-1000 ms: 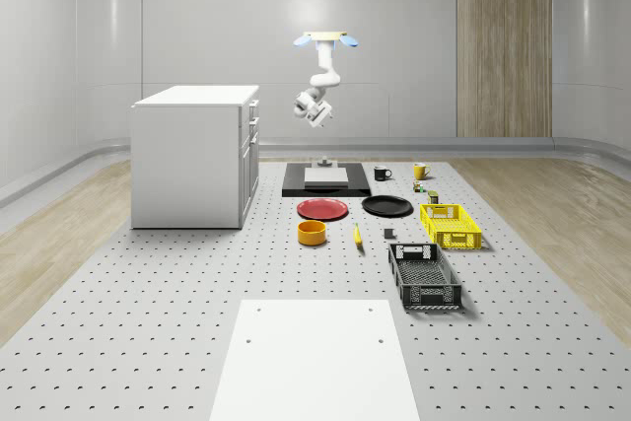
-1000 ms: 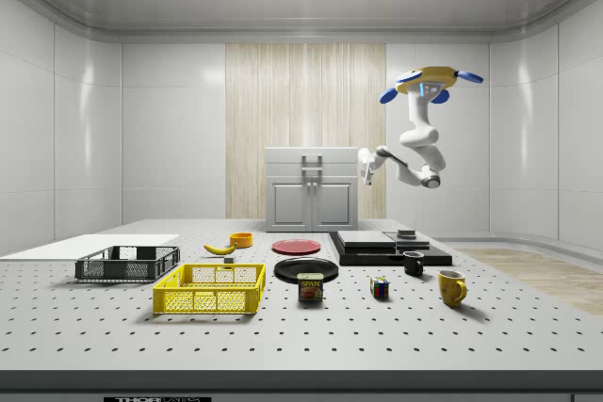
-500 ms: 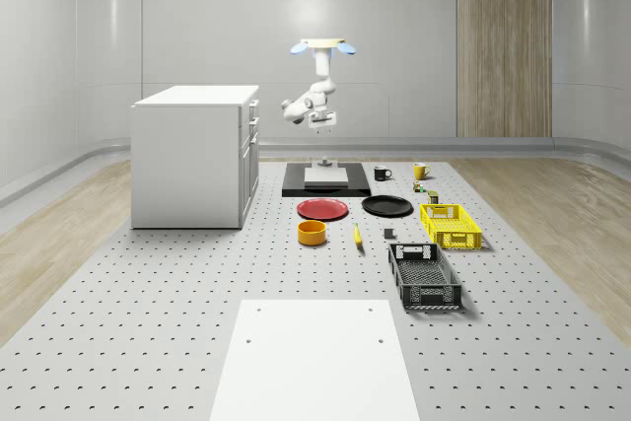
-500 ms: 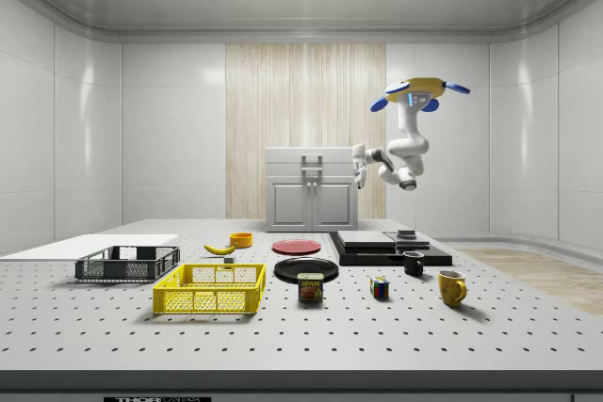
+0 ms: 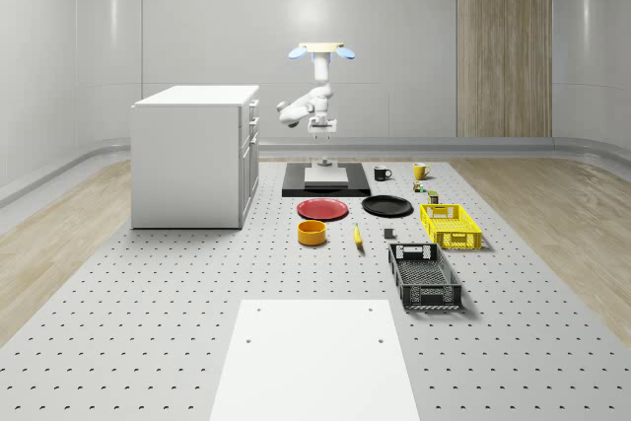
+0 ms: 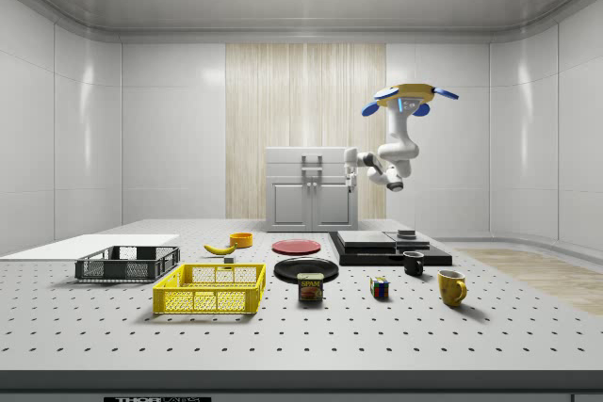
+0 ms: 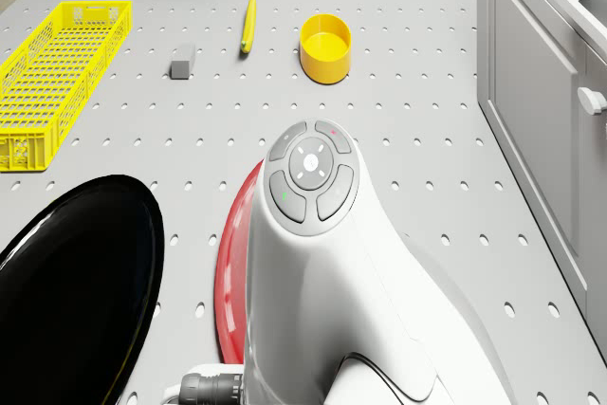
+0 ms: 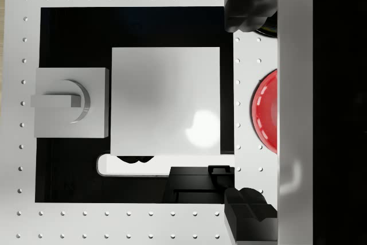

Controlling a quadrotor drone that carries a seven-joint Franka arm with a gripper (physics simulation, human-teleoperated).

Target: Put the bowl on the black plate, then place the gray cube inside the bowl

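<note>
The yellow bowl (image 5: 313, 233) is sitting upright on the pegboard table (image 5: 148, 322), mouth facing up; being round, it has no long axis. It is lying well forward of the gripper (image 5: 322, 131), nearer the whole-scene camera, and far below it. The black plate (image 5: 386, 206) is lying flat between them, off to the whole-scene view's right. The gray cube (image 7: 180, 68) is resting near the bowl. The drone (image 5: 321, 49) is hovering over the black platform (image 5: 326, 180), probably in transit. The gripper is pointing down with its dark fingers (image 8: 249, 206) spread wide, holding nothing.
</note>
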